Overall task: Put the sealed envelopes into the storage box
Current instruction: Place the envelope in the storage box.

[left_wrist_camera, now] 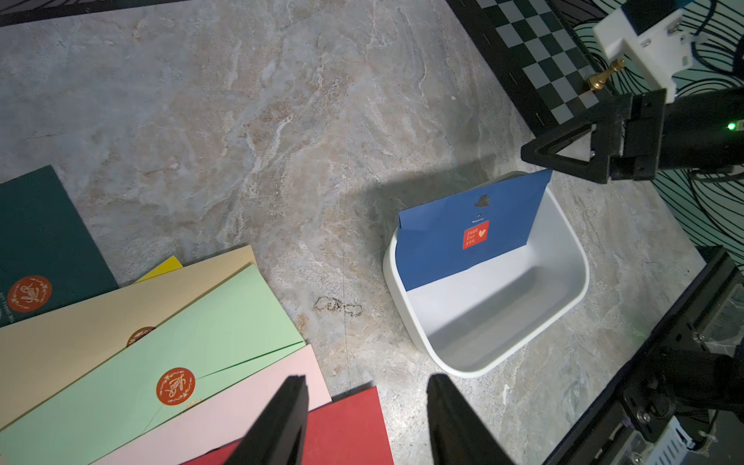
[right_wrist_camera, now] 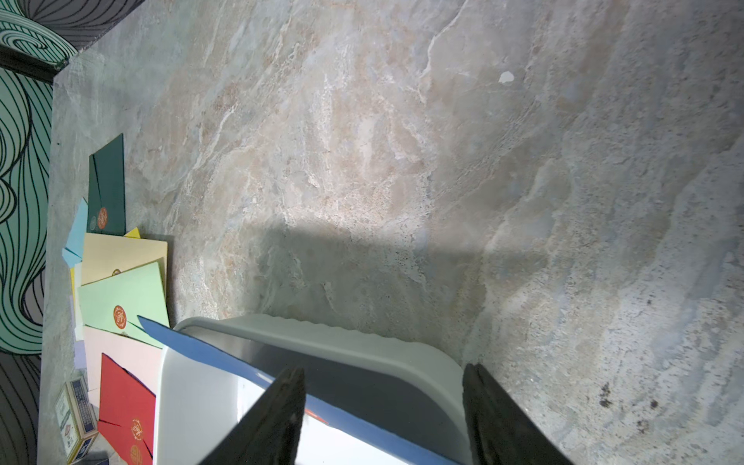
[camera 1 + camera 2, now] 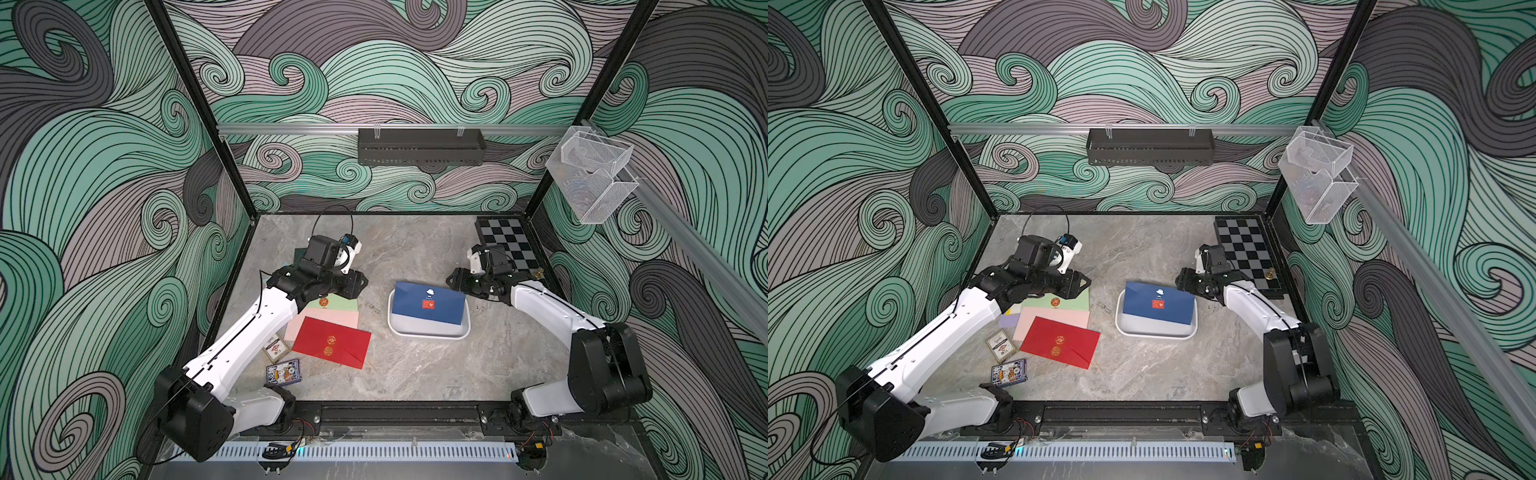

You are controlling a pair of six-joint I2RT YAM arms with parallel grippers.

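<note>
your left gripper (image 1: 368, 380) parted, empty, over envelope pile (image 1: 201, 362); right gripper (image 2: 382, 368) parted, empty, by storage box (image 3: 432, 331). blue envelope (image 3: 428, 305) leans inside. pinch top red envelope (image 3: 332, 343) at free edge, slide before lifting.

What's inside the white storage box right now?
One blue envelope, leaning tilted against a wall of the storage box; remaining floor is bare. Anything behind the envelope is hidden.

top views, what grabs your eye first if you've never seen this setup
The dark blue envelope stands out first, propped tilted in the white storage box right of the middle of the table. Next comes the red envelope topping a fan of pastel envelopes left of the box, all framed by swirling green wave walls.
</note>
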